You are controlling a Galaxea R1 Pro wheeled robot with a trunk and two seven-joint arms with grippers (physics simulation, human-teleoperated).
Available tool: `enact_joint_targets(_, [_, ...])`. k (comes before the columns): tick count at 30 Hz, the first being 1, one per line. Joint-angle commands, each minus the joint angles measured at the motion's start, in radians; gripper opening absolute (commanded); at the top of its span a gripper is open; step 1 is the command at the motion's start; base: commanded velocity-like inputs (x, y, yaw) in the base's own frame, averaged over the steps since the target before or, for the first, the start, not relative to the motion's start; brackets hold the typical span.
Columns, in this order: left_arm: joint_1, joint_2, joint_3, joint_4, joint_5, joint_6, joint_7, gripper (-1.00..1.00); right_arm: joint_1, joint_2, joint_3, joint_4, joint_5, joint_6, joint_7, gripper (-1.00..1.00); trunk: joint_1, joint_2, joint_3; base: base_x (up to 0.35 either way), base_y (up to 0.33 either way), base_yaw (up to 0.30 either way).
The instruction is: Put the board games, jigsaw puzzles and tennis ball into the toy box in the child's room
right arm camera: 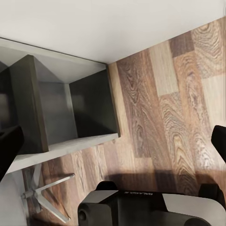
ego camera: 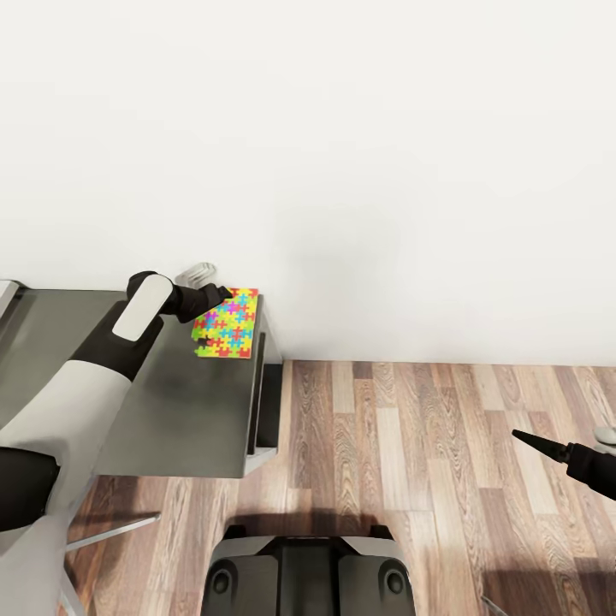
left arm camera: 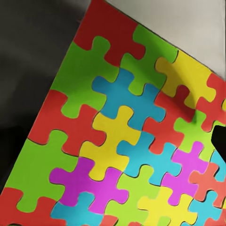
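Now I've got my left gripper (ego camera: 208,301) at the puzzle (ego camera: 226,322), which lies flat on the desk (ego camera: 171,402) at its far corner, by the wall. In the left wrist view the puzzle (left arm camera: 122,141) is close under the camera, with only a dark sliver of finger at the frame edge. I can't tell if the jaws are spread or clamped on it.

My right gripper (ego camera: 532,442) hangs over the plank floor (ego camera: 428,445), well away from the desk. Both fingertips sit far apart at the edges of its wrist view, so it's released and empty.

Judging by looks, the puzzle is a thin, stiff, light box with a slick printed top. Lying flat, it gives little to pinch. I'd take it at the edge overhanging or nearest the desk corner, jaws across the thickness.
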Motion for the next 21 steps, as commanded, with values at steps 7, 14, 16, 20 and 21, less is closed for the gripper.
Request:
enact_joint_targets(7, [0.002, 0.000, -0.004, 0.036, 0.045, -0.012, 0.007, 1.00, -0.001, 0.000, -0.001, 0.000, 0.003, 0.005, 0.005, 1.00, 0.002, -0.001, -0.001, 0.000, -0.036, 0.000])
enact_joint_targets(14, [0.002, 0.000, -0.004, 0.036, 0.045, -0.012, 0.007, 1.00, 0.000, 0.001, -0.001, 0.000, 0.003, 0.005, 0.005, 1.00, 0.002, -0.001, -0.001, 0.000, -0.011, 0.000])
enact_joint_targets(16, [0.002, 0.000, -0.004, 0.036, 0.045, -0.012, 0.008, 1.00, 0.000, 0.001, -0.001, 0.000, 0.003, 0.005, 0.005, 1.00, 0.002, -0.001, -0.001, 0.000, -0.004, 0.000])
enact_joint_targets(20, [0.002, 0.000, -0.004, 0.035, 0.045, -0.012, 0.008, 1.00, 0.000, 0.001, -0.001, 0.000, 0.003, 0.005, 0.005, 1.00, 0.002, -0.001, -0.001, 0.000, -0.010, 0.000])
enact_joint_targets(21, [0.002, 0.000, -0.004, 0.035, 0.045, -0.012, 0.008, 1.00, 0.000, 0.001, -0.001, 0.000, 0.003, 0.005, 0.005, 1.00, 0.002, -0.001, -0.001, 0.000, -0.058, 0.000])
